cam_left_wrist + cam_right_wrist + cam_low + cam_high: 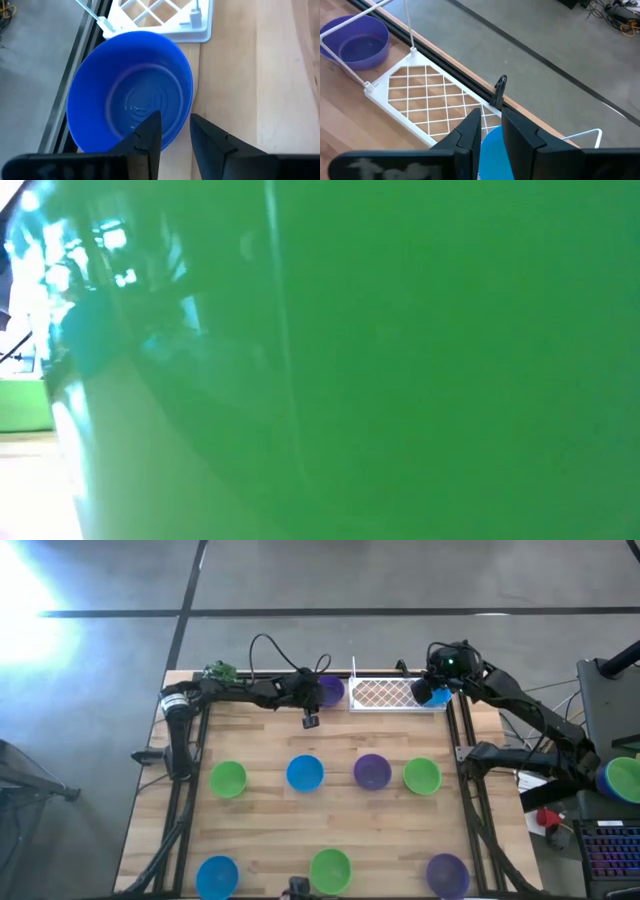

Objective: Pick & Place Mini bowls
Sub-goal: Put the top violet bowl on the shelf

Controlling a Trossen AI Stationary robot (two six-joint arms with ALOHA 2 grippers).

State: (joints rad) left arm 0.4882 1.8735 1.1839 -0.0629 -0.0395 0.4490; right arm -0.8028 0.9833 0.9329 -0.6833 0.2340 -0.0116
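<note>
A bright green round plastic bowl (330,868) waits at the worktop's near edge, with more in rows behind. At the far edge the left gripper (175,118) straddles a purple plastic bowl's (331,690) rim with its jaws released, likely about to grasp. The right gripper (491,113) hovers part open above a blue plastic bowl (493,151) in the white wire rack (395,695), probably its destination.

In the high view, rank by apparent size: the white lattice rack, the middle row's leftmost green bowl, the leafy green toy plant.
White plastic lattice rack
Bright green round plastic bowl
Leafy green toy plant
</note>
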